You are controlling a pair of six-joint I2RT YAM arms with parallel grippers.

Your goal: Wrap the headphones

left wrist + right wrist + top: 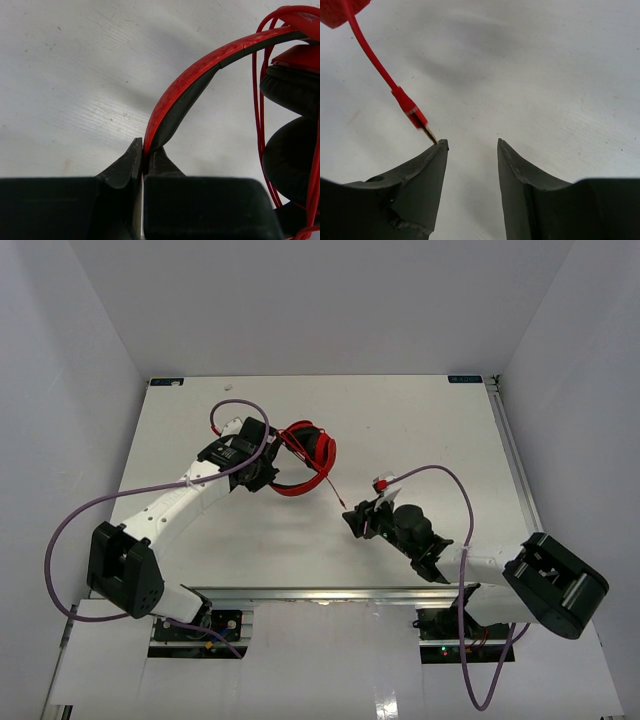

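Observation:
The red headphones point(306, 454) hang above the white table, left of centre. My left gripper point(264, 472) is shut on the thin red-and-black headband point(200, 65) at its lower end. In the left wrist view the black earcup pads point(290, 150) and loops of thin red cord point(257, 100) sit at the right. The cord runs down-right to its plug point(343, 502). My right gripper point(472, 142) stands open just beyond the plug point(412, 112). The plug's metal tip touches the outside of the left fingertip, and nothing lies between the jaws.
Thick purple cables point(70, 515) loop off both arms. A metal rail point(510, 450) runs along the table's right edge, and grey walls close in the back and sides. A small pale speck point(229, 387) lies near the back edge.

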